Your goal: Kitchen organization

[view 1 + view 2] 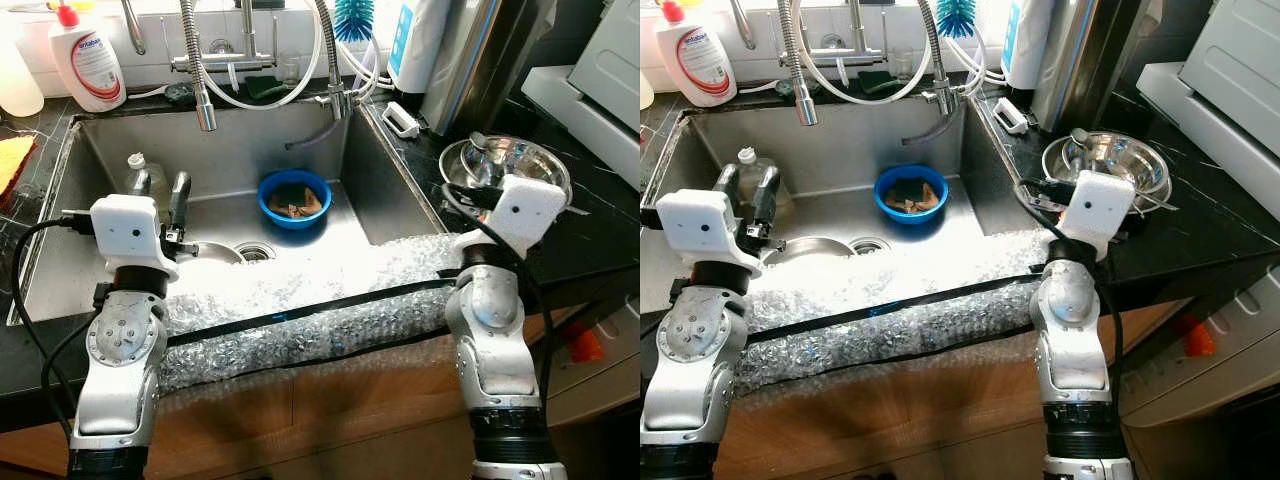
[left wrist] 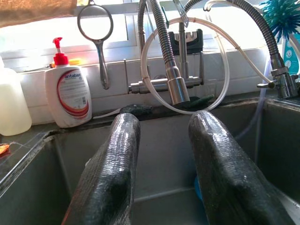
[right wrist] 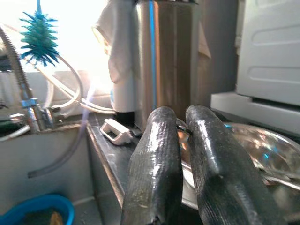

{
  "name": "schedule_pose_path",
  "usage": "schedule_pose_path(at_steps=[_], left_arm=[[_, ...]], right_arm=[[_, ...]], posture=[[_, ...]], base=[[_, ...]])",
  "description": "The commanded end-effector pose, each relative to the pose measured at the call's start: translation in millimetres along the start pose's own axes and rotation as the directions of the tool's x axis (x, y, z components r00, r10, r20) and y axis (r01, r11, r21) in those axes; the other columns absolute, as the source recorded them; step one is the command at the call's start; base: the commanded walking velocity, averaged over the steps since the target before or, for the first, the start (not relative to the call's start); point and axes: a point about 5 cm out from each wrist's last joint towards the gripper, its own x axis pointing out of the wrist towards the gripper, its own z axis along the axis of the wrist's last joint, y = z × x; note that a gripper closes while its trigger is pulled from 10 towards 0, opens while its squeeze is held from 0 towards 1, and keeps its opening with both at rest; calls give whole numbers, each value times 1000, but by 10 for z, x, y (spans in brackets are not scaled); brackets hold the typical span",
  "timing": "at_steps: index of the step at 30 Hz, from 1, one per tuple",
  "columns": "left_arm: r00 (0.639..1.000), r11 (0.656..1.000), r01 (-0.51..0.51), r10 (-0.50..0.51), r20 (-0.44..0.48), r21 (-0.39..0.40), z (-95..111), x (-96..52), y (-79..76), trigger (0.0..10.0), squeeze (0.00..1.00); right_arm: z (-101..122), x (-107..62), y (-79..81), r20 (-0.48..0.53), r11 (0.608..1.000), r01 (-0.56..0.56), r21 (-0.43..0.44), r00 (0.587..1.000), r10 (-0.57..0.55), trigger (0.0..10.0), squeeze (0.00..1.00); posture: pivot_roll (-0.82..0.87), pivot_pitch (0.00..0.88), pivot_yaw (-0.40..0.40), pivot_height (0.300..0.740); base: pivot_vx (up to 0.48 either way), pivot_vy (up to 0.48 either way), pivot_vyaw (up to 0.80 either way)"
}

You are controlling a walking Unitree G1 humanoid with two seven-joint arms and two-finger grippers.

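Note:
My left gripper [image 1: 160, 186] hangs open over the left part of the steel sink [image 1: 400, 190], its fingers [image 2: 117, 159] spread with nothing between them. Just beyond it a clear plastic bottle [image 1: 138, 170] stands in the sink. A blue bowl [image 1: 294, 197] with brown scraps sits mid-sink, and a pale plate [image 1: 215, 250] lies by the drain. On the right counter stands a steel bowl [image 1: 505, 165] holding utensils. My right gripper [image 3: 180, 119] is at the rim of this steel bowl [image 3: 262, 150], fingers pressed together; whether they pinch anything is unclear.
Bubble wrap [image 1: 300, 310] pads the sink's front edge. A spring faucet [image 1: 203, 100] and hoses hang over the basin. A dish soap bottle [image 1: 88, 60] stands at the back left, a teal brush [image 1: 352, 15] and a steel canister [image 1: 470, 60] at the back right.

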Motion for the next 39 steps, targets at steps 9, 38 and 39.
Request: schedule_pose_path(at_steps=[9,38,39], left_arm=[[999,1000,-13,13,31,14,46,24,7,10000,0],[999,1000,-10,9,43,14,98,51,7,10000,0],[999,1000,-8,8,44,14,100,53,6,10000,0]], right_arm=[[345,47,109,205,988,-136,-78,967,149,10000,0],[348,16,132,154,523,-261,812,958,240,10000,0],[315,7,140,133,546,-255,798,958,253,10000,0]], posture=[[56,107,-67,740],[61,123,-61,740],[62,122,-59,740]], base=[[0,0,0],[0,0,0],[0,0,0]])
